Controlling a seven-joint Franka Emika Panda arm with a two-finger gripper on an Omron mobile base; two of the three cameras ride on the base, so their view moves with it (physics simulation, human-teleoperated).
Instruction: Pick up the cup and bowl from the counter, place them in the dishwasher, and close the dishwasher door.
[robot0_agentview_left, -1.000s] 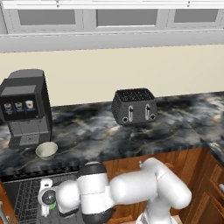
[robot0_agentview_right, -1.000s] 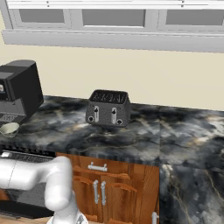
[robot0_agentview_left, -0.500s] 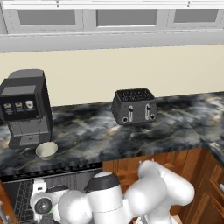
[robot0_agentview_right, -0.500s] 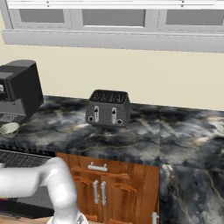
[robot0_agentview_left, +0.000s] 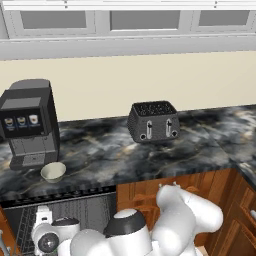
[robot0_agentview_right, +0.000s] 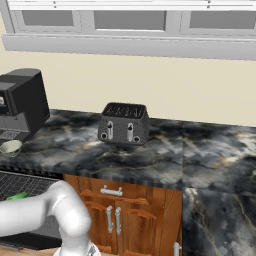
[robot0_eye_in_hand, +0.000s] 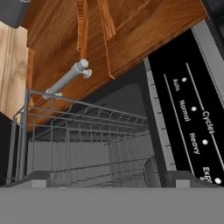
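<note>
Gripper (robot0_eye_in_hand: 112, 181): we read the fingers as spread wide with nothing between them — just their dark tips at the bottom of the hand view, low down over the open dishwasher.
Dishwasher rack (robot0_eye_in_hand: 83, 144): right ahead of the fingers; the grey wire basket looks bare in the hand view, with the door's control strip (robot0_eye_in_hand: 192, 127) running along its right.
Cup (robot0_agentview_right: 17, 196): in the right base view we see a sliver of bright green on the rack beside the arm — we judge it already set in the dishwasher (robot0_agentview_left: 75, 205), though too little shows to say upright or tipped.
Bowl (robot0_agentview_left: 53, 172): on the counter (robot0_agentview_left: 150, 155), up and back from the gripper, just in front of the coffee machine (robot0_agentview_left: 27, 127) and above the dishwasher's left part; it sits upright and looks empty.
Next move, we judge: lift out of the rack and come down over the bowl's rim.
Far: toaster (robot0_agentview_left: 153, 121), well apart from the bowl.
</note>
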